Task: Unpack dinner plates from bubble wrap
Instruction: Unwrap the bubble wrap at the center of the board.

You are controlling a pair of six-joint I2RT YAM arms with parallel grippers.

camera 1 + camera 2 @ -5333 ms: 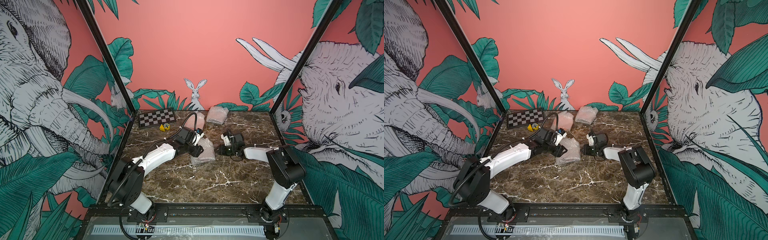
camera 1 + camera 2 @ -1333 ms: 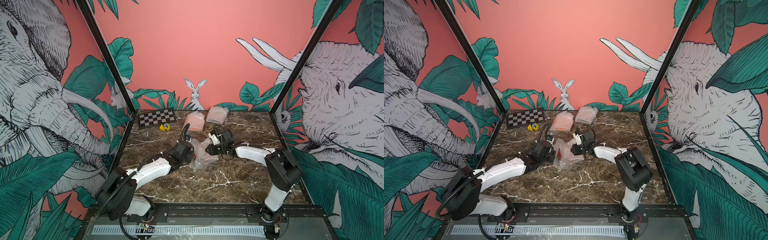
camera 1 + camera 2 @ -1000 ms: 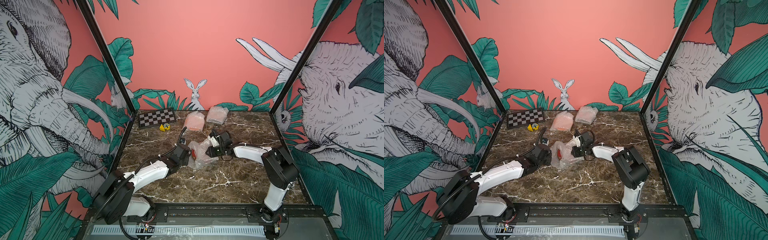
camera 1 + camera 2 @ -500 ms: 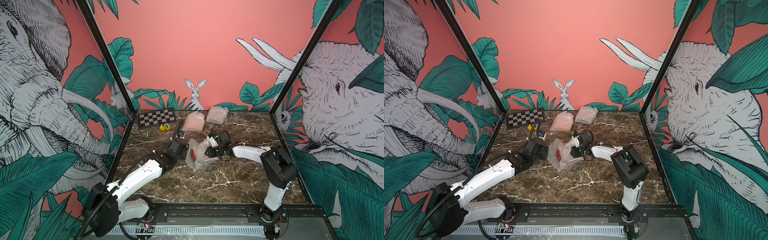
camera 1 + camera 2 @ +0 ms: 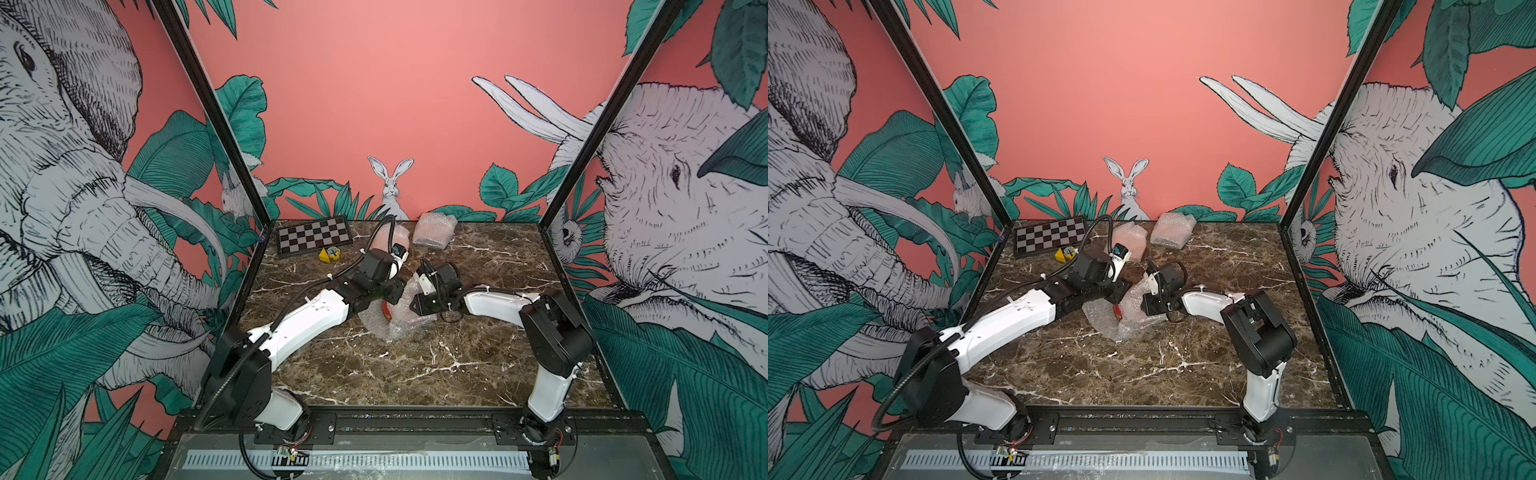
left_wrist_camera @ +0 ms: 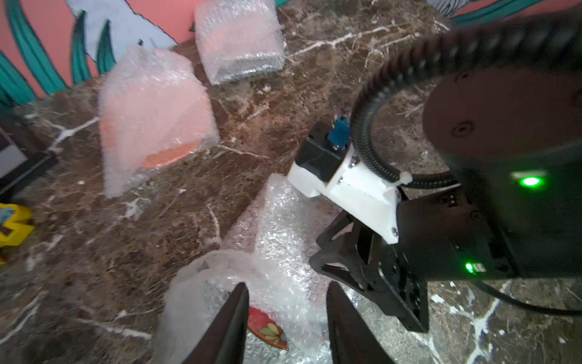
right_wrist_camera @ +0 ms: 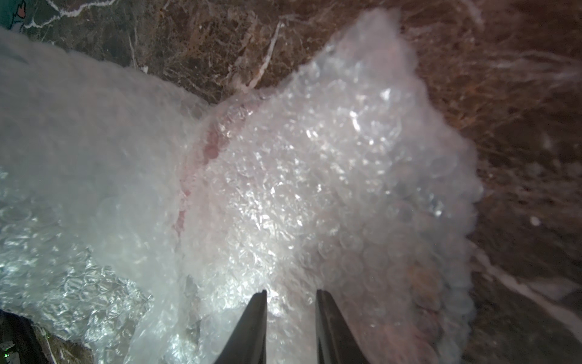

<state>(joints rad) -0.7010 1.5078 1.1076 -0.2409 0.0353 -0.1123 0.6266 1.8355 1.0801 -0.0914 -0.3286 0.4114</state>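
Note:
A crumpled sheet of bubble wrap (image 5: pixel 395 322) lies mid-table in both top views, partly opened. The dark red dinner plate's flowered rim (image 6: pixel 267 326) pokes out of it, also seen as a red sliver (image 5: pixel 1119 311). My left gripper (image 6: pixel 287 302) hovers open over the wrap, its jaws either side of that rim without touching it. My right gripper (image 7: pixel 291 299) is shut on a raised flap of the bubble wrap (image 7: pixel 299 189) from the right side. Red shows faintly through the sheet there.
Two wrapped bundles sit by the back wall: one shows orange (image 6: pixel 151 110) through the wrap, the other (image 6: pixel 239 41) looks pale pink. A checkered board (image 5: pixel 313 239) and a small yellow block (image 5: pixel 329 254) lie at the back left.
My left gripper has opened and swung from the wrap's left side to above it. The right gripper still holds its flap, which has stayed at about the same height.

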